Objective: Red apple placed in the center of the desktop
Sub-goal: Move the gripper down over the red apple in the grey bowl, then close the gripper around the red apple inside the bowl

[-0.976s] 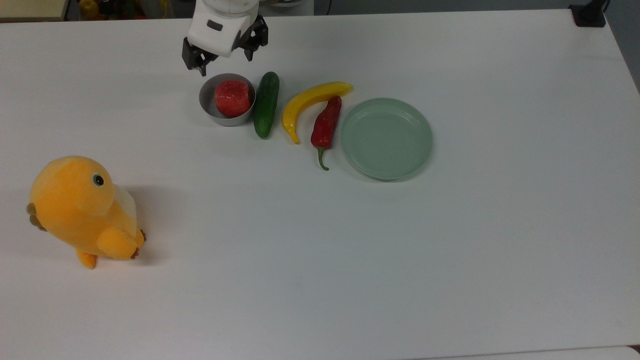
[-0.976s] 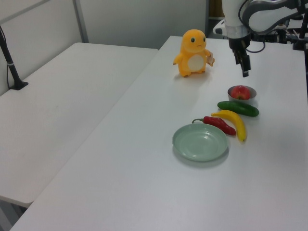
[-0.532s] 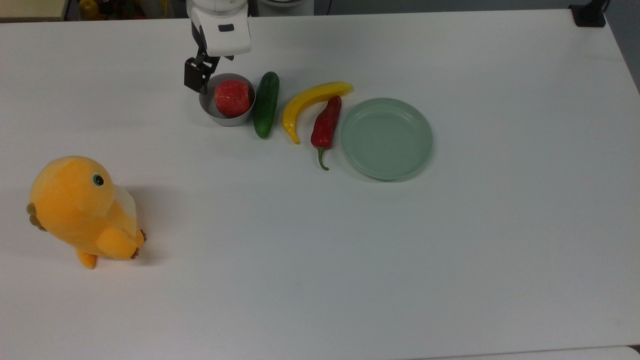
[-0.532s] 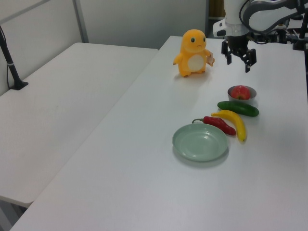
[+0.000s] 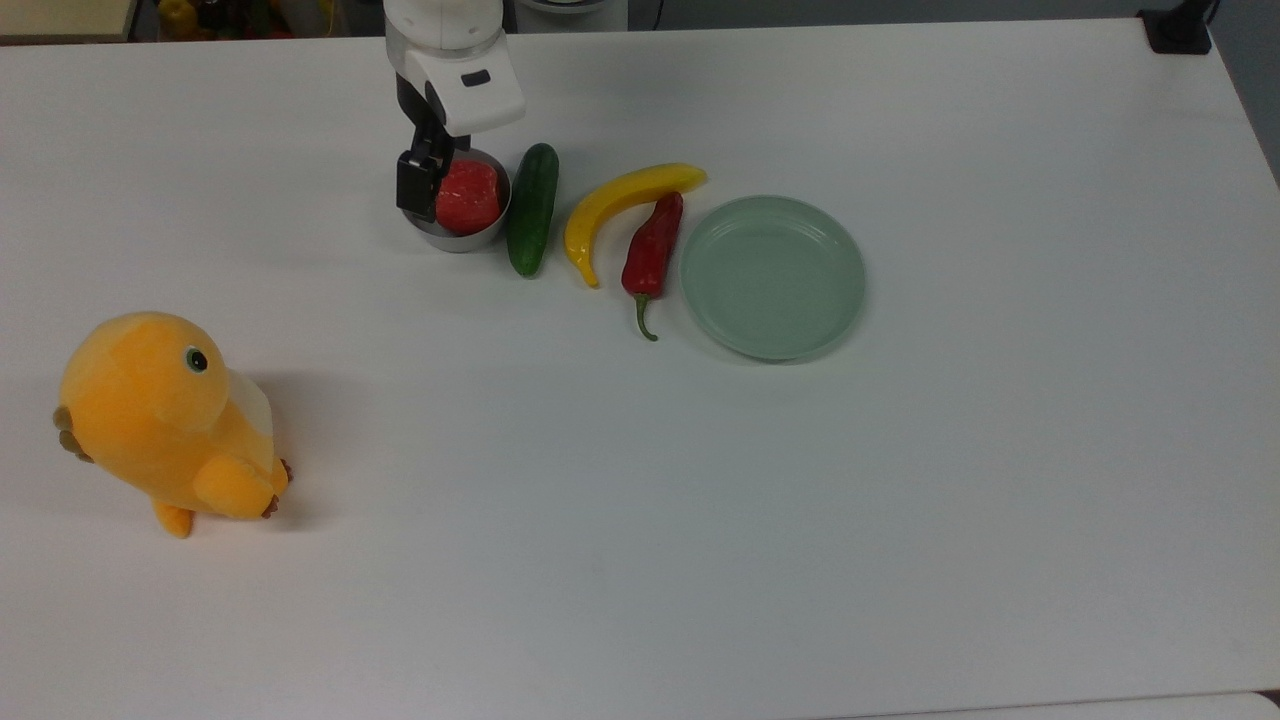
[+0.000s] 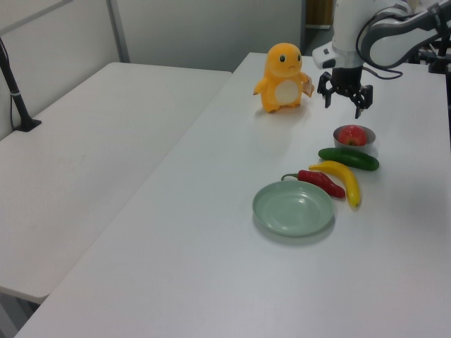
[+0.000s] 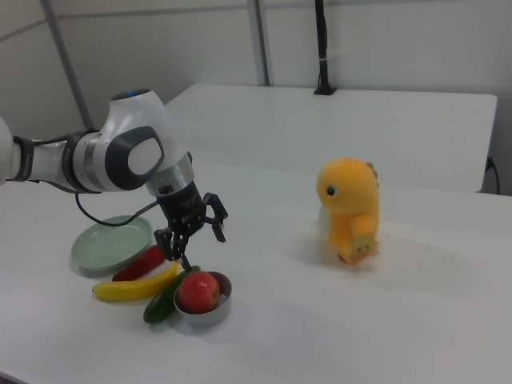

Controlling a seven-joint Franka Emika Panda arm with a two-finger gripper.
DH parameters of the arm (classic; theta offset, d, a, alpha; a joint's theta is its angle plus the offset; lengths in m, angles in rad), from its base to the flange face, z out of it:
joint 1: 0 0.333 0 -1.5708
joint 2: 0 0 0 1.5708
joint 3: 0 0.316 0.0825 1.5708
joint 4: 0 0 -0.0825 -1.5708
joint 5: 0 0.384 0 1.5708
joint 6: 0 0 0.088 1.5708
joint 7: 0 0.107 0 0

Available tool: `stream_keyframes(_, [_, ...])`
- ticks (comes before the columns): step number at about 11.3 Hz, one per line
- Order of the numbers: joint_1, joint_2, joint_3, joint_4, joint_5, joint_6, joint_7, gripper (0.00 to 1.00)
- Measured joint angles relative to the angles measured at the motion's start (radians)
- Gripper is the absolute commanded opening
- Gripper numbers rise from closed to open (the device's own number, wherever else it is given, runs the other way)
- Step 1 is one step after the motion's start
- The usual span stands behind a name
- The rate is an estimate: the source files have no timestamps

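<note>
A: Where is the apple (image 5: 467, 195), and what does the gripper (image 6: 344, 95) hold?

B: The apple sits in the small grey bowl (image 5: 455, 233), at the far end of a row: bowl, cucumber (image 5: 531, 208), banana (image 5: 618, 208), chili (image 5: 651, 248), green plate (image 5: 772, 276). The gripper hangs just above the bowl, apart from the fruit. Its fingers (image 7: 217, 222) are spread wide and grasp nothing.

A: How would the apple handle?

B: By its look, firm and fairly light, with a smooth, rounded skin that may slip under a light pinch. It nearly fills the bowl, so there is little room beside it. I judge the sound hold is across its widest girth, above the rim, with the fingers coming straight down.

A: Does it have a long axis?

B: Hardly; it is roundish. In the right view it seems to lie on its side, though I cannot make out the stem dimple for certain.

A: What could go wrong?

B: A finger might catch the rim and drag or tip the bowl, or nudge the cucumber lying just beside it.

A: And the goal?

B: The bare middle of the table (image 5: 640, 520), well apart from the row and from the orange plush toy (image 5: 165, 422). The lift is not yet begun.
</note>
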Motion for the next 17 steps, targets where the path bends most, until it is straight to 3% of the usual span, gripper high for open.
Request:
stream_keyframes(6, [0.001,0.0,0.0,-0.04,0.0,-0.023,-0.102,1.0])
stream_keyframes(17, [0.013,0.042,0.003,-0.053,-0.004,-0.059,-0.109,1.0])
